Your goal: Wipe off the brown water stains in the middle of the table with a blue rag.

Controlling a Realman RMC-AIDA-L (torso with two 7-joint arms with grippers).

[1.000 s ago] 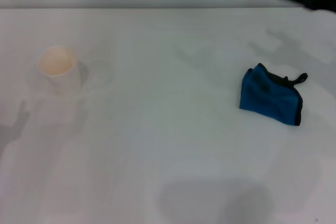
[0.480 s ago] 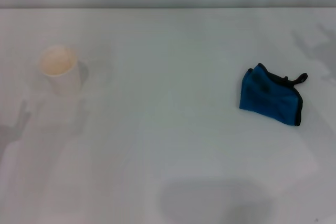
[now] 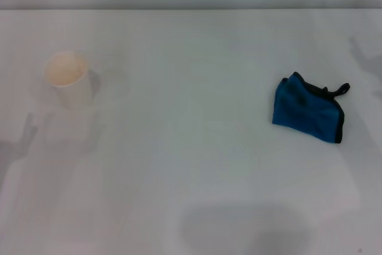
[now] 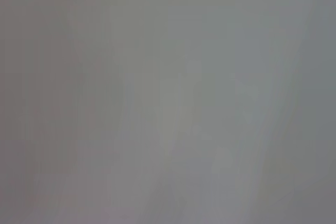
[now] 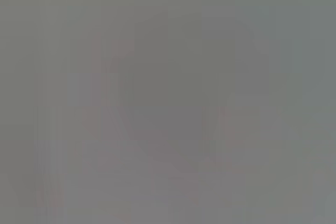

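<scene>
Broad smooth white table (image 3: 197,58), matte, faint grey shadows. Small bright-blue folded cloth rag w/ black edging + black loop at far corner (image 3: 308,111) lies flat on robot's right side, crumpled wedge shape, untouched. Whitish paper-like cup, tan inside (image 3: 67,77), upright on left, well apart from rag. Brown stains: can't make out. Vs 1.0 s ago: right gripper gone from top-right corner; neither claw in view now, state can't tell. Wrist views: featureless grey.

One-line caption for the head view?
Blue rag lies on the white table, right side; cup left; no grippers in view.
</scene>
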